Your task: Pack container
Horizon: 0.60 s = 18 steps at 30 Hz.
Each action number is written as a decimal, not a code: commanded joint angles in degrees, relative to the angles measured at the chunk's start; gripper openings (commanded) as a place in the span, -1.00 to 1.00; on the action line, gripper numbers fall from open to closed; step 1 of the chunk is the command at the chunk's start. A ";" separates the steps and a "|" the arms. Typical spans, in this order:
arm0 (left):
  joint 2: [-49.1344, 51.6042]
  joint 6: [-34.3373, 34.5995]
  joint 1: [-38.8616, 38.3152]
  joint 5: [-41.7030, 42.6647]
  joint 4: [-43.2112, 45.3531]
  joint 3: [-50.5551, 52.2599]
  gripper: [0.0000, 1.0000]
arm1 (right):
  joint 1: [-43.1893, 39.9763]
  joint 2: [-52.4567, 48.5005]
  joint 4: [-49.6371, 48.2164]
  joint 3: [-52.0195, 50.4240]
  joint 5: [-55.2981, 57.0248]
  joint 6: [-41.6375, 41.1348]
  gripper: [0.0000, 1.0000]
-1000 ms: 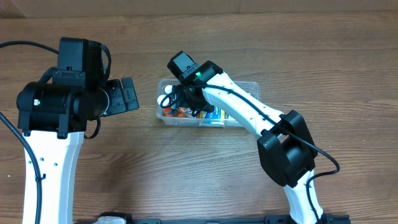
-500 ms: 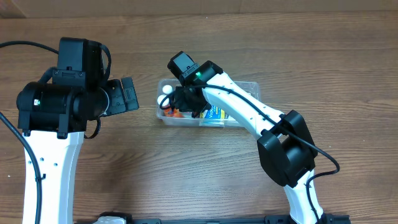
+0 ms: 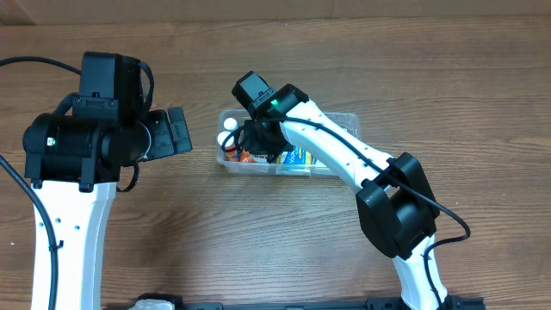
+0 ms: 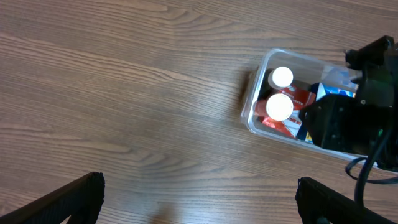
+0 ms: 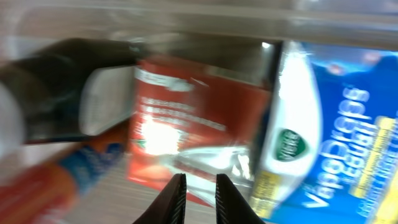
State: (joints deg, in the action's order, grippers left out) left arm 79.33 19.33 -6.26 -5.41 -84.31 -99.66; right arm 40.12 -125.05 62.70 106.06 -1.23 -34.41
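The wooden table (image 3: 430, 69) carries the clear plastic container (image 3: 349, 118) at its middle, with a blue VapoDrops bag (image 5: 348, 143), a red box (image 5: 186, 106) and two white-capped bottles (image 4: 281, 77) inside. The container is probably light, stiff and slippery, so its rim is best for holding. The left gripper (image 4: 199, 194) hangs wide open nearby. The right gripper (image 5: 200, 190), inside, seems almost closed on nothing.

Clear container (image 3: 344, 120) (packed), mid-table
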 commanded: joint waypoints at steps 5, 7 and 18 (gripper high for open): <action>0.13 -1.20 0.24 -0.76 -0.37 0.13 0.99 | -4.59 12.15 11.06 12.57 18.01 1.86 -0.63; 0.13 -1.46 0.24 -0.76 -0.37 0.13 1.00 | -9.60 17.09 11.91 13.11 18.10 1.86 -0.49; 3.91 -1.42 0.26 -3.30 3.74 0.17 1.00 | -40.94 20.70 18.71 6.21 7.10 12.46 1.00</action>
State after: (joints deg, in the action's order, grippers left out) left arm 80.38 19.09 -6.26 -7.33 -80.93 -99.66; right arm 2.66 -103.85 81.43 114.93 8.45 -25.76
